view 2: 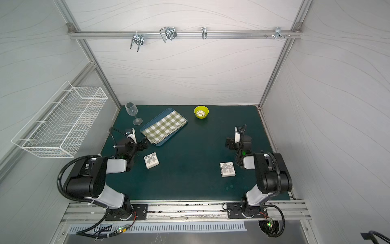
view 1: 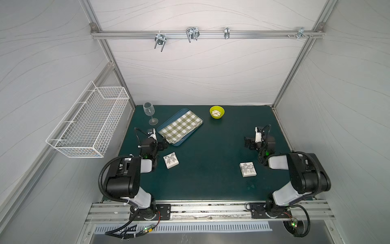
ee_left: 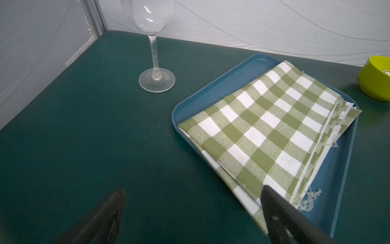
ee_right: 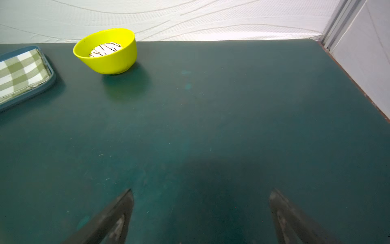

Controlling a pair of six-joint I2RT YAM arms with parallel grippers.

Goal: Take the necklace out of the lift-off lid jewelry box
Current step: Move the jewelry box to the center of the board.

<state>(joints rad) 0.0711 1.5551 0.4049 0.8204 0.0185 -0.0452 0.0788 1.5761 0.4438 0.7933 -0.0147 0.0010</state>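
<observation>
- Left hand [ee_left: 193,189] & right hand [ee_right: 202,191]: jaws wide apart, empty.
- Necklace unseen; prob. inside left box [view 1: 171,160] or right box [view 1: 248,169] on worktop [view 1: 211,147], can't tell which.
- Lid likely light, stiff card: pinch opp. side walls, lift straight. Chain likely limp, slippery.

Walls [view 1: 200,74]: white, wavy-lined panels;
Rail [view 1: 263,33]: aluminium, carrying metal hooks [view 1: 192,33];
Basket [view 1: 90,126]: white wire, on a side wall;
Table [view 1: 211,169]: dark green top
</observation>
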